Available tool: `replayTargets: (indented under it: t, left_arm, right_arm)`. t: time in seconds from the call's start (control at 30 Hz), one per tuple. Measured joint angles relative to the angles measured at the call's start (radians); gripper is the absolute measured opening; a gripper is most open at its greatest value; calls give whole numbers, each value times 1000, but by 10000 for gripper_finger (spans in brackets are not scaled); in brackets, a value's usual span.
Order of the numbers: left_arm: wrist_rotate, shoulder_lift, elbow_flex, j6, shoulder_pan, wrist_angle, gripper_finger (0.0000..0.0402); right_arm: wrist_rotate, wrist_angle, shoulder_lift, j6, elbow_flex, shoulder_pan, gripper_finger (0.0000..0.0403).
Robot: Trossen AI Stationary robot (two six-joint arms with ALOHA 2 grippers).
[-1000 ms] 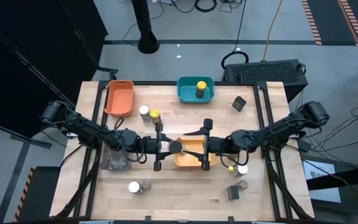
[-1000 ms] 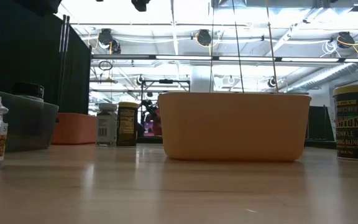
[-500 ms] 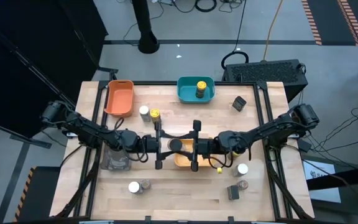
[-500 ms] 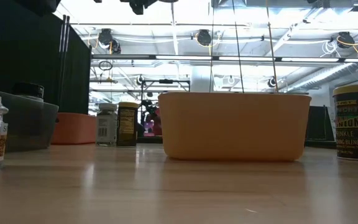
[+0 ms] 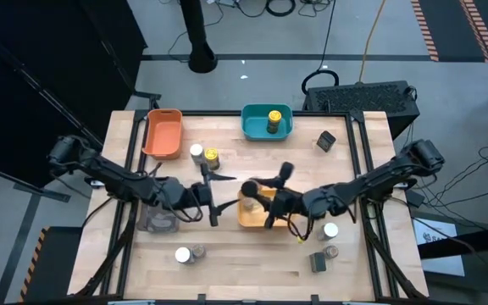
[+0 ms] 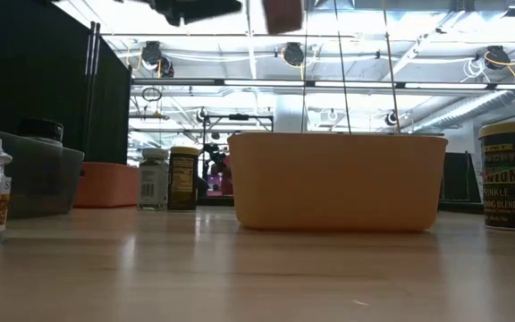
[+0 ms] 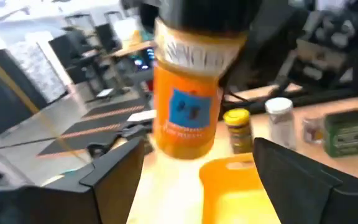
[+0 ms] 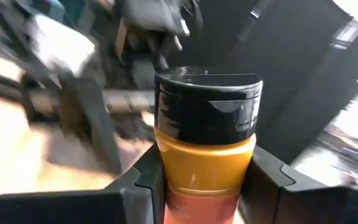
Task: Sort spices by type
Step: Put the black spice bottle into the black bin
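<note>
right hand (image 5: pixel 271 196) pinching black-lidded orange jar (image 8: pixel 205 146), upright, directly above yellow bin (image 5: pixel 249 215); left hand (image 5: pixel 209 193) spread wide, just beside, nothing held.

A light wooden plank table (image 5: pixel 252 263) edged by a black metal frame (image 5: pixel 358 127) stands on a grey concrete floor (image 5: pixel 329 34). Beyond the far edge rise a black round post (image 5: pixel 197 38) and a black slatted box (image 5: pixel 371 97); an orange cable (image 5: pixel 371 38) and black cables (image 5: pixel 282 7) trail across the floor. A black curtain (image 6: pixel 34 72) hangs at the left. Overhead, a white trussed ceiling (image 6: pixel 347 54) carries round lamps (image 6: pixel 293 54).
</note>
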Motion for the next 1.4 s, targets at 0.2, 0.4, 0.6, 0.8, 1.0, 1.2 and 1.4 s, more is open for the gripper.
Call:
replayTargets:
  t: [0.2, 0.4, 0.6, 0.8, 1.0, 1.2, 1.4]
  left_arm:
    - [1, -53, 0, 7, -1, 107, 308]
    - [51, 2, 40, 23, 33, 131, 308]
    - [99, 95, 124, 30, 76, 135, 309]
    - [85, 165, 186, 31, 96, 136, 309]
    - [121, 217, 230, 26, 111, 146, 309]
    - [115, 238, 254, 49, 112, 144, 299]
    - [93, 239, 254, 52, 110, 137, 245]
  right_arm:
    - [224, -61, -1, -101, 0, 30, 132]
    - [235, -58, 6, -115, 0, 14, 135]
    - [236, -64, 6, -116, 0, 12, 136]
    - [239, -70, 6, -116, 0, 12, 136]
    - [243, -74, 6, -115, 0, 12, 137]
    - [236, -74, 6, -115, 0, 12, 137]
    - [237, -75, 6, -112, 0, 12, 137]
